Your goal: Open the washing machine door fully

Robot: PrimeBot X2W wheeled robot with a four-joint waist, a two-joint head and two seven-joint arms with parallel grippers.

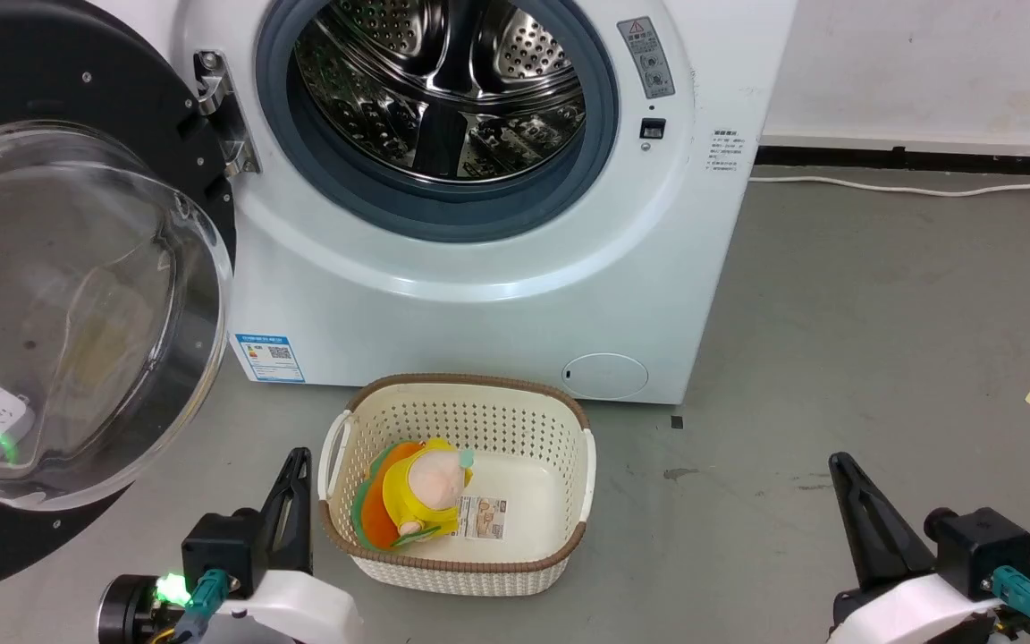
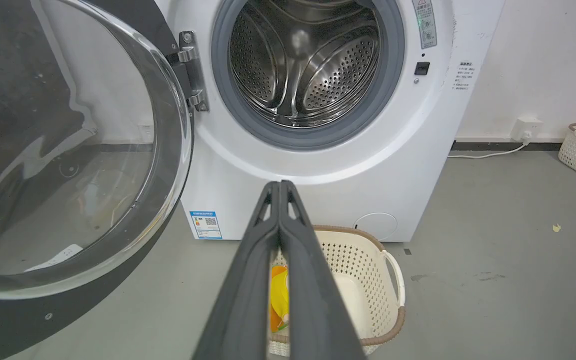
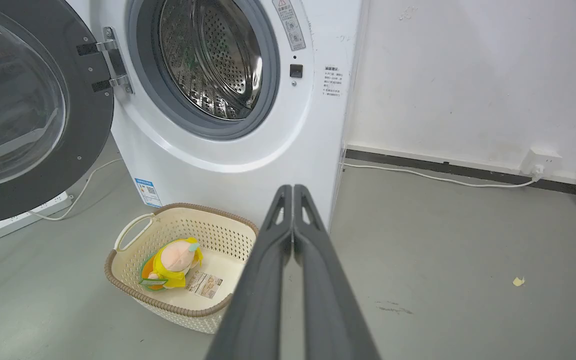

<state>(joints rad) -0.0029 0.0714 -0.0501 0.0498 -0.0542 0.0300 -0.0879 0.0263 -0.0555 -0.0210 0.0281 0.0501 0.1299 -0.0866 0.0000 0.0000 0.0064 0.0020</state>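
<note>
Pressing its two dark fingers flat together, the left gripper (image 2: pixel 279 186) is holding nothing and is pointing toward the front of the washing machine (image 1: pixel 479 295), with its tips hanging in the air just left of a cream laundry basket (image 1: pixel 466 381) on the floor (image 1: pixel 837 358). The right gripper (image 3: pixel 293 189) is doing the same well off to the right: its fingers are meeting tip to tip, gripping nothing, and pointing at the machine's lower right corner over bare floor. Neither gripper is touching the washing machine door (image 1: pixel 68 304), which is standing swung far out to the left on its metal hinge (image 1: pixel 220 116) at the left edge of the opening. The door is hanging upright, its round black frame turned so that the inner side is facing out into the room, and its clear glass bowl is bulging toward the robot; the floor and a white power strip (image 3: pixel 28 217) are showing behind and through it. The steel drum (image 1: pixel 443 89) is lying fully uncovered inside its blue-grey rubber ring. Below the opening, a blue sticker (image 1: pixel 269 356) is sitting at the machine's lower left and a small round hatch (image 1: pixel 604 376) at its lower right. Inside the basket a yellow and orange soft toy (image 1: pixel 426 492) is lying against the left wall, with a printed card (image 1: pixel 482 517) just beside it. A white cable (image 1: pixel 908 188) is running along the foot of the wall to the right.
</note>
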